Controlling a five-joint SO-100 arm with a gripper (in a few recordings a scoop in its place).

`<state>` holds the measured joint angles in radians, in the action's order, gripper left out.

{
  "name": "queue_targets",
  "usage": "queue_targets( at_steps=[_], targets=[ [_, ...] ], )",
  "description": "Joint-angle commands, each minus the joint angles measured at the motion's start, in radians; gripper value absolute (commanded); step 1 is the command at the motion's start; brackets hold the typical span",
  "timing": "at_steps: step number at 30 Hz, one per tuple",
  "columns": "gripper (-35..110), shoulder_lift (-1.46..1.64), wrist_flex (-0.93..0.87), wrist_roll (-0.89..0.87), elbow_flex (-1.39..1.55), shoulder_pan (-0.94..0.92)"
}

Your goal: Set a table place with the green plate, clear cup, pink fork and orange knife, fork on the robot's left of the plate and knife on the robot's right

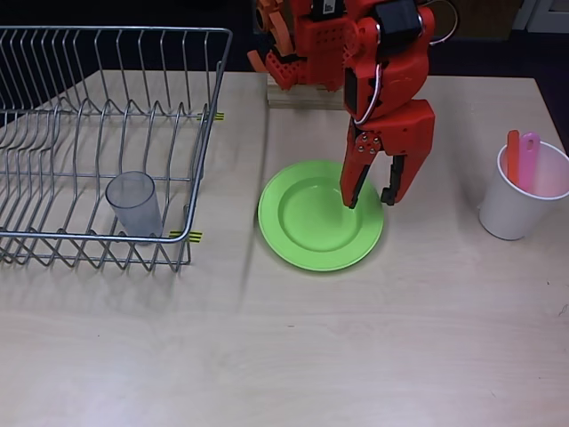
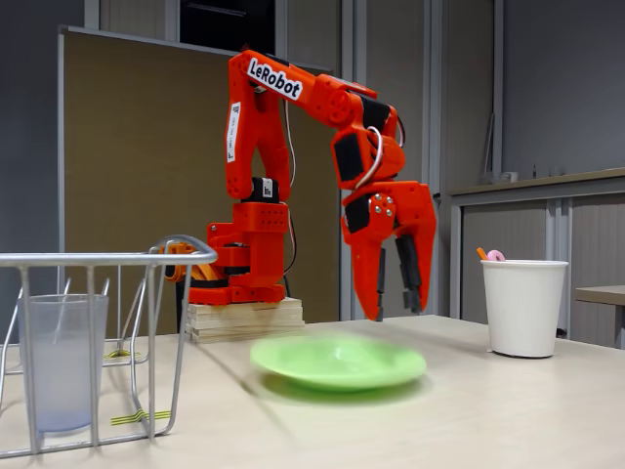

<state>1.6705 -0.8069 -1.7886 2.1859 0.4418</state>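
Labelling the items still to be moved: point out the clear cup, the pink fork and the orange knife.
clear cup [image 1: 134, 203]: overhead view, side wall, inside the rack.
pink fork [image 1: 530, 153]: overhead view, handle above the white cup's rim.
orange knife [image 1: 513, 153]: overhead view, end beside the fork.

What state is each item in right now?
green plate: flat on the table, empty
clear cup: upright in the wire rack
pink fork: standing in the white cup
orange knife: standing in the same cup
hand: open, above the plate's edge, holding nothing
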Motion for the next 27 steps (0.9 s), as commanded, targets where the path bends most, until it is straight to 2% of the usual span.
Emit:
queue_targets(
  at_steps=[1, 11, 17, 21, 27],
  targets=[
    [23, 0.003, 0.017, -0.028, 0.005, 0.025],
    [21, -0.031, 0.061, -0.055, 0.017, 0.044],
    [6, 0.021, 0.038, -0.011, 0.063, 0.006],
    [3, 0.107, -0.012, 0.075, 0.075, -0.054],
    [6, 0.225, -0.173, 0.321, -0.066, -0.193]
  ],
)
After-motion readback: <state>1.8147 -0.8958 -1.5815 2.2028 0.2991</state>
